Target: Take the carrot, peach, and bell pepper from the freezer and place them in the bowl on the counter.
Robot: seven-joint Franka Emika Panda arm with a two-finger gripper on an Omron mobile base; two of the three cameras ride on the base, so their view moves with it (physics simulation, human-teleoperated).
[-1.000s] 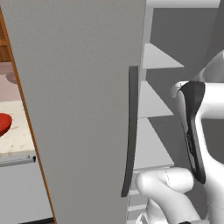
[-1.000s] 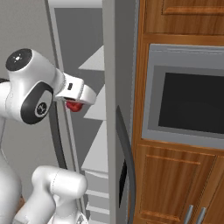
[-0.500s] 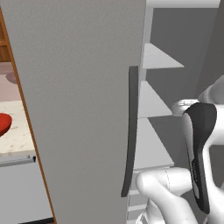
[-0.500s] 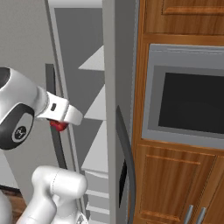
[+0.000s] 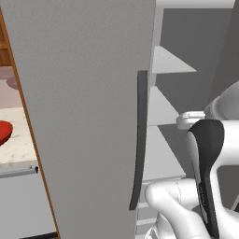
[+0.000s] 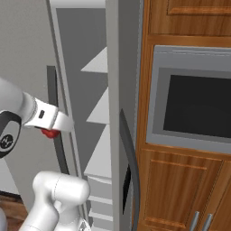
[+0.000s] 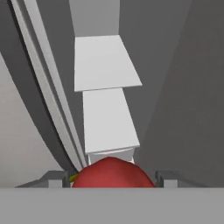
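Between the hand's (image 7: 113, 177) two fingertips sat the red bell pepper (image 7: 112, 174), clenched there with the freezer's (image 5: 88, 116) white shelves (image 7: 107, 118) running away ahead of it. Over the last second the hand had drawn back and lower out of the open freezer, its load going with it, so by my reading the pick was done and the carry could begin. The red bowl (image 5: 3, 132) waited on the beige surface (image 5: 16, 144) well off beyond the grey door, its contents not visible.
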